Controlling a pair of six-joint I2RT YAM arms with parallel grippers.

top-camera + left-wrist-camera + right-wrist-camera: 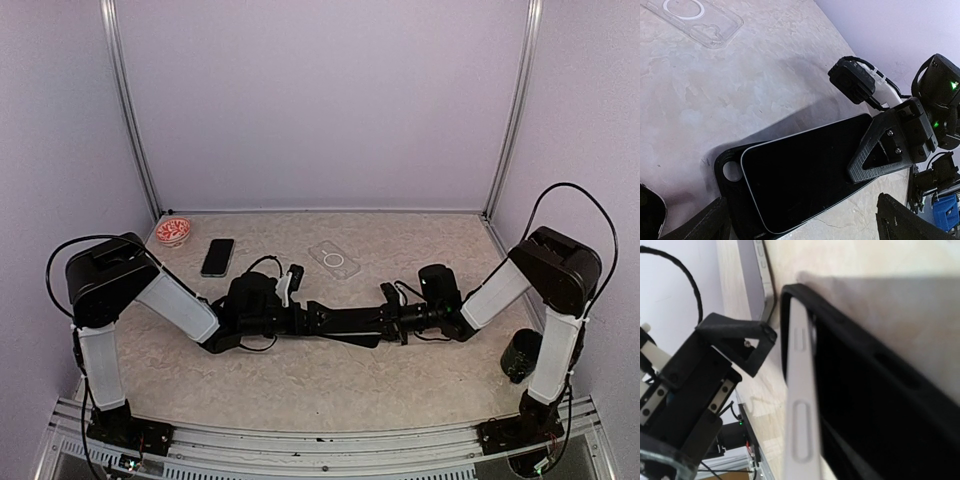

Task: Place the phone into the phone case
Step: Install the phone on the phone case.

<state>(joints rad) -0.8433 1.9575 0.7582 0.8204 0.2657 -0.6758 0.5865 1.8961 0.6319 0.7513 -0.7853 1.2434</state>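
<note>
A black phone point(800, 175) with a silver rim lies on a black phone case point(730, 172) in the middle of the table point(330, 375). It sits offset, leaving the case's camera hole bare. In the right wrist view the phone's silver edge point(801, 405) stands above the case's rim point(875, 370). My right gripper point(867, 167) is shut, its fingers gripping the phone's end. My left gripper point(805, 227) is open wide, one finger on each side of the phone, touching nothing. In the top view the grippers point(305, 318) point(392, 312) are at opposite ends of the phone.
A second dark phone point(217, 257) and a clear case point(335, 260) lie behind the arms. A small red bowl point(173, 231) stands at the back left. A dark cup-like object point(519, 356) sits by the right arm's base.
</note>
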